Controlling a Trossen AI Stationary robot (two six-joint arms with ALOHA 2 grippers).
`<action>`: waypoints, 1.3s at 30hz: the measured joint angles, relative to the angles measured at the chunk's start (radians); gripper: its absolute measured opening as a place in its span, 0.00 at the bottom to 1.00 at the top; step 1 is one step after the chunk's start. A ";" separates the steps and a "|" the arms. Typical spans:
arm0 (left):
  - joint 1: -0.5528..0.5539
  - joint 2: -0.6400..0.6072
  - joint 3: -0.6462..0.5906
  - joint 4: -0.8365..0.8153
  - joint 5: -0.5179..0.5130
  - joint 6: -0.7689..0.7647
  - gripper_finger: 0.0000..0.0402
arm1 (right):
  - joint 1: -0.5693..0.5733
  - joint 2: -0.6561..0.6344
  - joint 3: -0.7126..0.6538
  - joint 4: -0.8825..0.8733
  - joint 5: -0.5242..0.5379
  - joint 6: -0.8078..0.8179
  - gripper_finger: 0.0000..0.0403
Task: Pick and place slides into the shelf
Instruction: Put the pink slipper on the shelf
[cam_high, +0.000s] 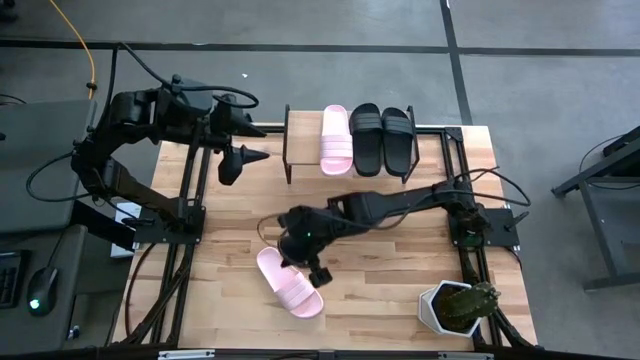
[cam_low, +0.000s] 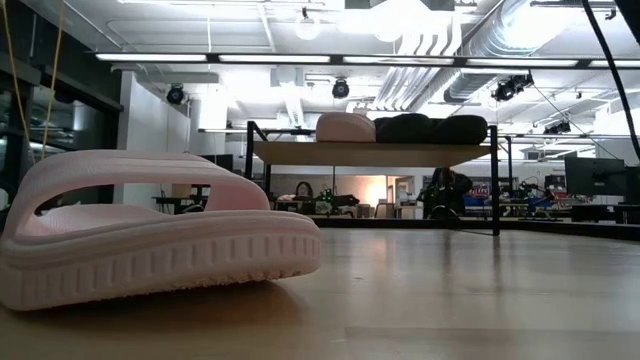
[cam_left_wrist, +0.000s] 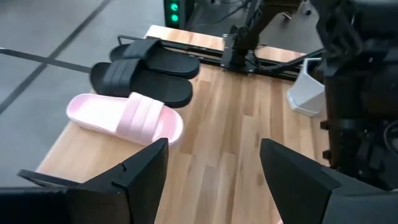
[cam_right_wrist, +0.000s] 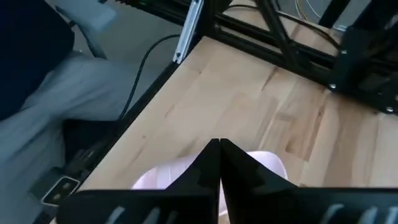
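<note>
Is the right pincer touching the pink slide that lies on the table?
No. In the high view the right pincer overlaps the pink slide from above, and its own wrist view shows shut fingers over pink, but the low view shows a gap plainly.

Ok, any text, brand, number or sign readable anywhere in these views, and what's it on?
None readable.
Pink slide on the table: no brand visible.
Slides on the shelf: straps show ridges only, no lettering.
White planter: no label visible.
Background room in the low view: any signs too small to read.

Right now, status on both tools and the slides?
Right tool shut, over loose pink slide on table. Left tool open, waiting near shelf. Three slides shelved. Nothing blocking.
</note>
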 joint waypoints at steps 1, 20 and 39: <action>0.000 0.000 0.000 -0.002 0.007 -0.001 0.61 | 0.007 0.000 -0.022 0.023 0.005 0.000 0.00; 0.000 0.000 0.000 -0.045 0.014 -0.013 0.61 | 0.112 0.002 -0.227 0.114 0.176 0.036 0.00; 0.000 0.001 0.000 -0.054 0.014 -0.028 0.61 | 0.239 0.002 -0.327 0.147 0.629 0.035 0.32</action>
